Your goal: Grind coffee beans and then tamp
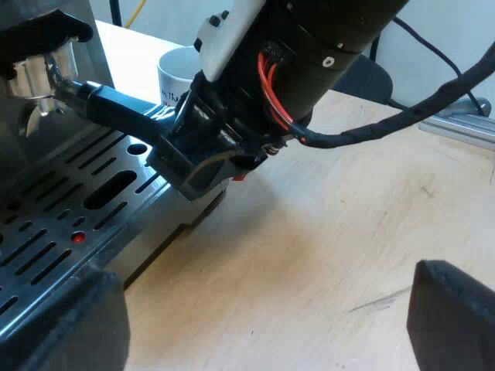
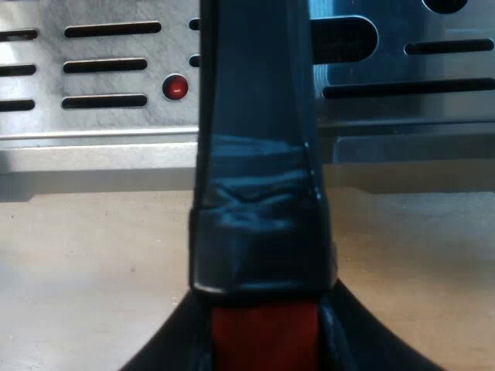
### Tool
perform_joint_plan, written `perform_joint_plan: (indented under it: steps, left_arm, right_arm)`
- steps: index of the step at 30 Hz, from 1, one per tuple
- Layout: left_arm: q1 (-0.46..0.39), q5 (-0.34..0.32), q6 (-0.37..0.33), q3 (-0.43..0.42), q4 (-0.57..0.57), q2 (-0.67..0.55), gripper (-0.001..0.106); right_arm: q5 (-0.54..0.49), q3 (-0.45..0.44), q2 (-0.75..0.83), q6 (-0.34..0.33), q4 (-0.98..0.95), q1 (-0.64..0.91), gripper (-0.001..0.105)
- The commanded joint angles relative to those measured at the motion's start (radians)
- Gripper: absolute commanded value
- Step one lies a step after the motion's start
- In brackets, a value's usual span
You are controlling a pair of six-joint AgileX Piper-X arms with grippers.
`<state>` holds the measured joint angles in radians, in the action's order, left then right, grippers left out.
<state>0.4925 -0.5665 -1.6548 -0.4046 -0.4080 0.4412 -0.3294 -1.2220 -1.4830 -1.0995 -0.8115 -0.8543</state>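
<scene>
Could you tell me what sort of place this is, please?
Probably a coffee-making test bench, not a café: an espresso machine with a holder at its front, a white mug near it, and a plain wooden table.

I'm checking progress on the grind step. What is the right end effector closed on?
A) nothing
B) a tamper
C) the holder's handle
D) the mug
C: the right end effector is clamped on the dark handle at the front of the machine, and its own wrist view shows the handle's red end between its fingers.
</scene>
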Motion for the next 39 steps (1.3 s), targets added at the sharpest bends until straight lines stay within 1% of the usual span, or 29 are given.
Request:
perform_joint_plan:
  steps: [1, 4, 6, 10, 13, 22, 25, 33, 36, 39]
  left_arm:
    - [0.004, -0.015, -0.003, 0.0, 0.009, 0.003, 0.082]
    - [0.004, -0.015, -0.003, 0.0, 0.009, 0.003, 0.082]
    - [0.004, -0.015, -0.003, 0.0, 0.009, 0.003, 0.082]
    - [0.004, -0.015, -0.003, 0.0, 0.009, 0.003, 0.082]
    - [0.004, -0.015, -0.003, 0.0, 0.009, 0.003, 0.082]
    - [0.004, -0.015, -0.003, 0.0, 0.009, 0.003, 0.082]
    - [0.004, -0.015, -0.003, 0.0, 0.009, 0.003, 0.082]
    - [0.004, -0.015, -0.003, 0.0, 0.009, 0.003, 0.082]
    - [0.004, -0.013, -0.003, 0.0, 0.009, 0.003, 0.082]
    - [0.004, -0.013, -0.003, 0.0, 0.009, 0.003, 0.082]
  right_arm:
    - [0.019, -0.008, -0.001, -0.024, 0.015, 0.0, 0.006]
    - [0.019, -0.008, -0.001, -0.025, 0.015, 0.0, 0.005]
    - [0.019, -0.008, -0.001, -0.025, 0.015, 0.0, 0.0]
    - [0.019, -0.008, -0.001, -0.036, 0.015, 0.0, 0.0]
    - [0.019, -0.008, -0.001, -0.056, 0.015, 0.0, 0.0]
    - [0.019, -0.008, 0.004, -0.056, 0.015, 0.0, 0.0]
    - [0.019, -0.008, 0.018, -0.093, 0.015, 0.0, 0.0]
    - [0.019, -0.008, 0.033, -0.093, -0.006, -0.005, 0.0]
    - [-0.016, -0.008, 0.033, -0.093, -0.029, -0.026, 0.0]
    - [-0.025, -0.008, 0.033, -0.089, -0.039, -0.047, 0.0]
